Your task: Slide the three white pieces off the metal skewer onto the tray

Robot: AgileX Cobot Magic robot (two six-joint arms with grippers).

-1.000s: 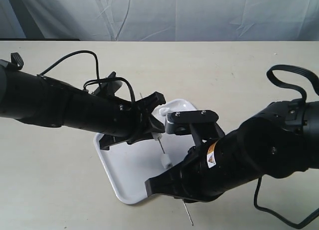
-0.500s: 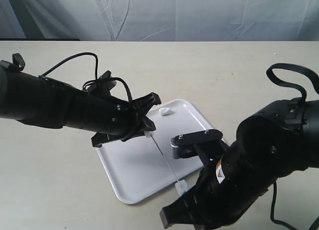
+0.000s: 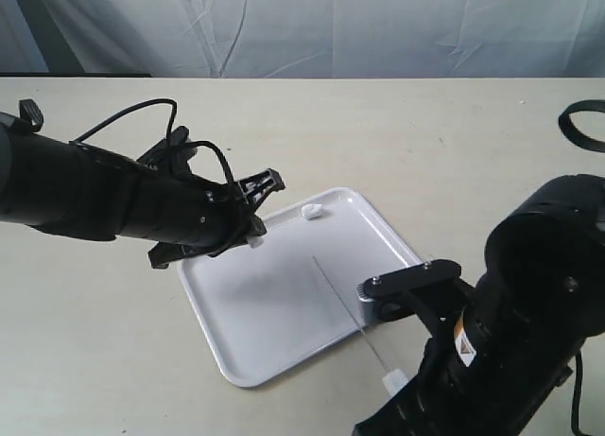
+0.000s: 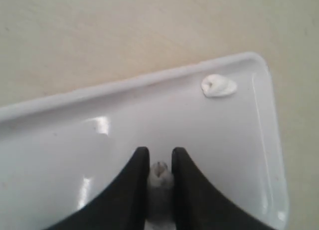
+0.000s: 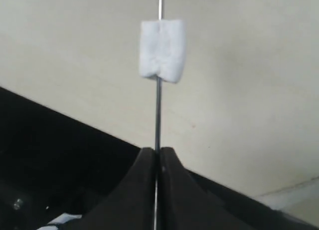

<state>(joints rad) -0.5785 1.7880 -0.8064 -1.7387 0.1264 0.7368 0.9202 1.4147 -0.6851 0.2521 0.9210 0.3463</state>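
Close to the worktop's (image 3: 425, 143) near edge, toward its right corner, the right end effector (image 5: 157, 152) is clamped on the metal skewer (image 3: 340, 299). It has drawn the skewer back a good way in the last second, so the rod's tip now lies bare over the tray (image 3: 274, 322). One threaded piece (image 5: 162, 50) remains just beyond the fingertips, past the tray's near rim and over bare worktop. Farther in, the left end effector (image 4: 160, 151) pinches a freed piece (image 4: 159, 169) above the tray's side toward the worktop's left edge — a moment ago it sat on the rod. A loose piece (image 3: 311, 211) rests in the tray's farthest corner. By my reading, one is delivered, one needs dropping and one needs stripping.
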